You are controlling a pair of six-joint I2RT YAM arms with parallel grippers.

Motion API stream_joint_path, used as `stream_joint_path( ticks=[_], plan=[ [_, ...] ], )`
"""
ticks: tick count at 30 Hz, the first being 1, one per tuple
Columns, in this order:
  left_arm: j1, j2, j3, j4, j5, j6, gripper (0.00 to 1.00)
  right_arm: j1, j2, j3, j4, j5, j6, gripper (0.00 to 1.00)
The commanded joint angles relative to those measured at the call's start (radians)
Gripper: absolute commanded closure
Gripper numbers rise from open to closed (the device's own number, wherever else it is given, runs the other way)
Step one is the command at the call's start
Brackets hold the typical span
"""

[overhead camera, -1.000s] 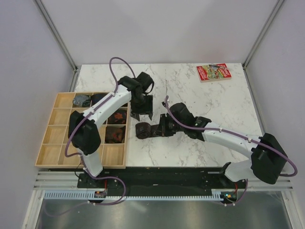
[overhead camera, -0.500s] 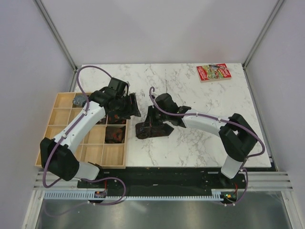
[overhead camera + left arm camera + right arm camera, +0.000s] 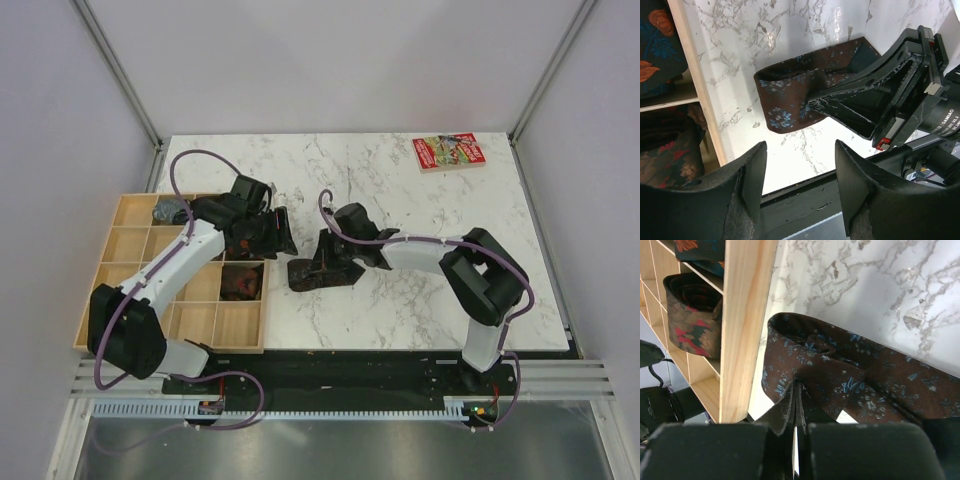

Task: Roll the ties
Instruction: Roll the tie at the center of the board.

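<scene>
A dark brown tie [image 3: 303,276] with small blue flowers lies loosely folded on the marble table, just right of the wooden tray. My right gripper [image 3: 322,262] is shut on a fold of it. In the right wrist view the jaws [image 3: 798,390] pinch the cloth of the tie [image 3: 850,375] beside the tray wall. My left gripper [image 3: 277,230] is open and empty, above the tray's right edge. In its wrist view the fingers [image 3: 752,182] stand wide apart, with the tie [image 3: 790,97] and the right gripper [image 3: 880,95] beyond them.
The wooden compartment tray [image 3: 104,318] at the left holds rolled ties, one red-patterned [image 3: 240,284] and one grey [image 3: 170,210]. The red-patterned one also shows in the wrist views [image 3: 690,310] [image 3: 662,30]. A red printed booklet [image 3: 448,152] lies at the far right corner.
My left gripper has swung left and lower, from over the table to the tray's edge. My right arm has folded in closer, and the tie under its gripper looks flatter.
</scene>
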Motion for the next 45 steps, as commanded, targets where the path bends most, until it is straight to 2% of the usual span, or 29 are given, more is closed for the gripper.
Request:
stream_joint_path(
  ticks=[1, 10, 24, 35, 38, 39, 42, 45],
  plan=[
    [0.005, 0.015, -0.037, 0.070, 0.016, 0.024, 0.38, -0.014, 0.021, -0.073, 0.088, -0.026, 0.003, 0.98],
    [0.006, 0.087, -0.148, 0.177, 0.019, 0.018, 0.38, -0.031, 0.040, -0.174, 0.185, -0.038, 0.021, 0.99],
    [0.005, 0.202, -0.225, 0.351, 0.106, -0.002, 0.36, -0.064, 0.040, -0.222, 0.208, -0.057, 0.015, 1.00],
    [0.003, 0.280, -0.281, 0.469, 0.204, -0.070, 0.42, -0.075, 0.040, -0.255, 0.222, -0.063, 0.012, 1.00],
    [-0.001, 0.276, -0.298, 0.498, 0.206, -0.090, 0.52, -0.075, 0.040, -0.264, 0.229, -0.066, 0.013, 1.00],
    [-0.006, 0.273, -0.298, 0.498, 0.206, -0.097, 0.60, -0.075, 0.040, -0.266, 0.229, -0.066, 0.013, 1.00],
    [-0.020, 0.253, -0.292, 0.477, 0.194, -0.107, 0.74, -0.075, 0.037, -0.268, 0.228, -0.069, 0.013, 1.00],
    [-0.046, 0.230, -0.243, 0.365, 0.116, -0.104, 0.78, -0.075, 0.025, -0.257, 0.217, -0.067, 0.015, 1.00]
  ],
)
